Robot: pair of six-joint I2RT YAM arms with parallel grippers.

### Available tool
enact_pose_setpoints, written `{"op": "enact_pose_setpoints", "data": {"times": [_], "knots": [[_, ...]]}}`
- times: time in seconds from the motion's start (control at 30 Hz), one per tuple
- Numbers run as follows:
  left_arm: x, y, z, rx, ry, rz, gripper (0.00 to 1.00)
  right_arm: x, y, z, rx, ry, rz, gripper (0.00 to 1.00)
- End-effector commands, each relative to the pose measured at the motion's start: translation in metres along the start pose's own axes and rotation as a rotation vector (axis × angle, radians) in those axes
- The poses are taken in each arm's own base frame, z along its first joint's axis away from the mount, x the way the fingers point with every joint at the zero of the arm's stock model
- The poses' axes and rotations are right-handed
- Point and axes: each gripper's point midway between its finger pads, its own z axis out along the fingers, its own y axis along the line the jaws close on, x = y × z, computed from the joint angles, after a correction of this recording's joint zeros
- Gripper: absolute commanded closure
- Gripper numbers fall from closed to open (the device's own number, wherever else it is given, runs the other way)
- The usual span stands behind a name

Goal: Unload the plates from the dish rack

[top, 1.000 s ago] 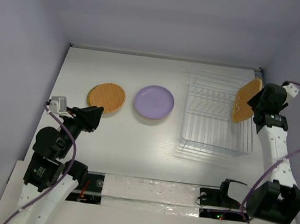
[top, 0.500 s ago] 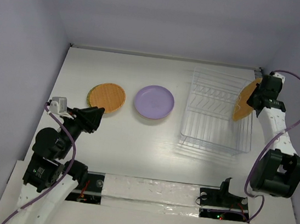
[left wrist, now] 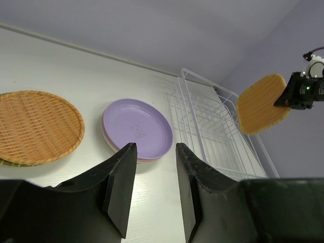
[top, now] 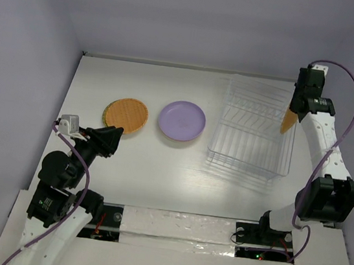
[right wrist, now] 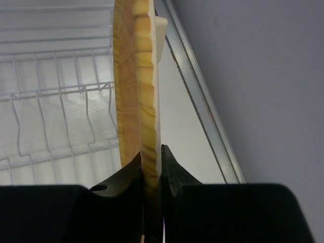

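The orange textured plate (top: 287, 120) is held on edge above the right side of the dish rack (top: 243, 171), apart from its wires. From above, only a narrow wedge of it is seen, with its long axis running far to near and its face turned left across the rack. Its rim is pinched by the right gripper (top: 296, 106), whose fingers are closed tight against both faces. The rack's upright dividers are seen bare. The side wall is close on the right, with only a thin strip of tabletop (top: 144, 82) between rack and wall.

To the left, a purple plate (top: 182, 121) and an orange woven plate (top: 126, 115) lie flat and apart, with bare tabletop between the purple plate and the rack. The left gripper (top: 112, 138) is held partly open near the woven plate, with nothing between its fingers.
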Motion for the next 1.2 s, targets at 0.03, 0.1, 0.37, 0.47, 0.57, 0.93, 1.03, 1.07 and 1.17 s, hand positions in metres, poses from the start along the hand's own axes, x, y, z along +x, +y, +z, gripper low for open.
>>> {"op": "enact_pose_setpoints", "data": {"times": [0.03, 0.1, 0.37, 0.47, 0.57, 0.93, 1.03, 1.07, 1.17], "knots": [[-0.014, -0.01, -0.001, 0.031, -0.043, -0.005, 0.66, -0.043, -0.004, -0.024, 0.061, -0.106, -0.008, 1.0], [-0.013, -0.01, 0.0, 0.03, -0.037, -0.005, 0.66, -0.047, -0.011, -0.03, 0.102, -0.123, -0.002, 1.0], [-0.012, -0.009, 0.001, 0.026, -0.034, -0.007, 0.66, -0.078, -0.017, -0.096, 0.044, -0.257, 0.122, 1.0], [-0.011, -0.008, 0.002, 0.02, -0.028, -0.007, 0.66, -0.09, 0.013, -0.137, -0.129, -0.347, 0.146, 1.0], [-0.01, -0.004, 0.004, 0.002, -0.025, -0.006, 0.66, -0.097, 0.046, -0.166, -0.276, -0.41, 0.168, 1.0], [-0.014, 0.005, 0.007, -0.043, -0.044, -0.005, 0.66, -0.091, 0.279, -0.283, -1.182, -0.394, 0.437, 1.0], [-0.016, 0.008, 0.007, -0.055, -0.055, -0.004, 0.66, -0.081, 0.352, -0.297, -1.337, -0.322, 0.469, 1.0], [-0.016, 0.008, 0.007, -0.057, -0.057, -0.003, 0.66, -0.072, 0.375, -0.308, -1.382, -0.287, 0.464, 1.0], [-0.018, 0.009, 0.006, -0.06, -0.064, -0.006, 0.66, -0.058, 0.434, -0.313, -1.459, -0.203, 0.489, 1.0]]}}
